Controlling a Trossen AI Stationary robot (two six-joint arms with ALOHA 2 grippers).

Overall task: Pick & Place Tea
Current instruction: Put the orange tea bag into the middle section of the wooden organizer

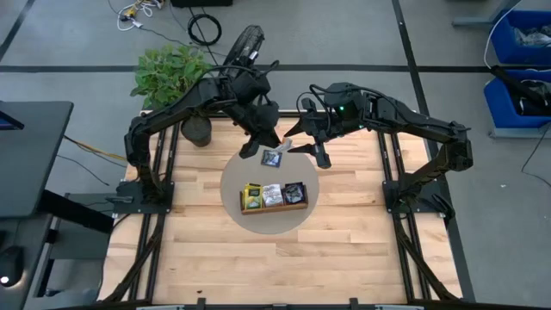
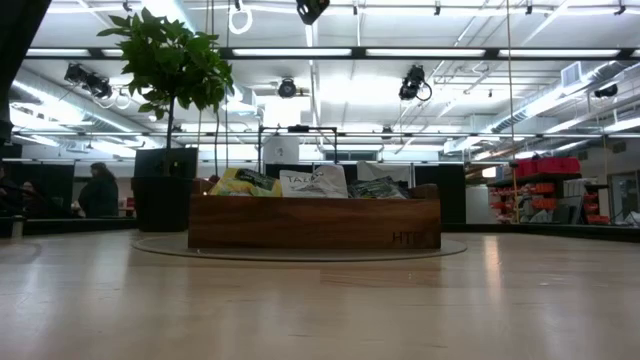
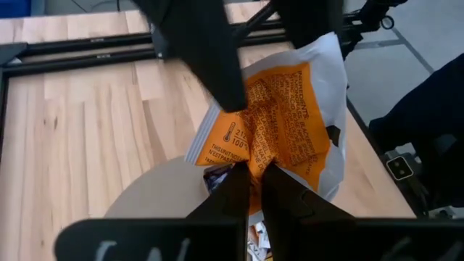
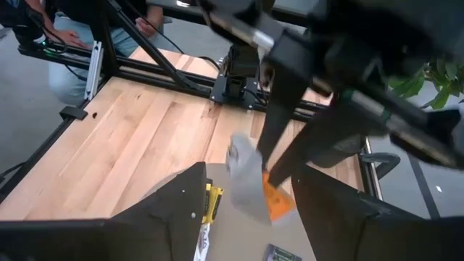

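Left gripper (image 1: 277, 143) is hanging over the far edge of the round grey mat (image 1: 231, 185), its fingers (image 3: 235, 192) pressed together on the lower edge of an orange-and-white packet (image 3: 279, 119). That packet is being held up off the table, crumpled and tilted, with printed text facing the left wrist camera. In the right wrist view the same packet (image 4: 254, 181) is showing as a pale sheet with an orange corner, pinched between the other arm's dark fingers.

Right gripper (image 1: 317, 146) is sitting just beside the left one, at the far right edge of the mat, with its jaws spread wide and nothing between them (both broad fingers are framing the scene in its own wrist picture).

A dark blue packet (image 1: 273, 158) is lying flat on the mat, just beneath the left gripper and apart from the wooden tray (image 1: 274, 207). Inside the tray, a yellow packet (image 1: 253, 198) is occupying the left compartment, a white one (image 1: 273, 195) the middle, and a dark one (image 1: 294, 192) the right; the colour of that last one is hard to judge, possibly green or black. From table height they are poking above the tray's front wall (image 2: 314, 224).

A potted plant (image 1: 172, 73) is standing at the far left corner of the table (image 1: 215, 258).
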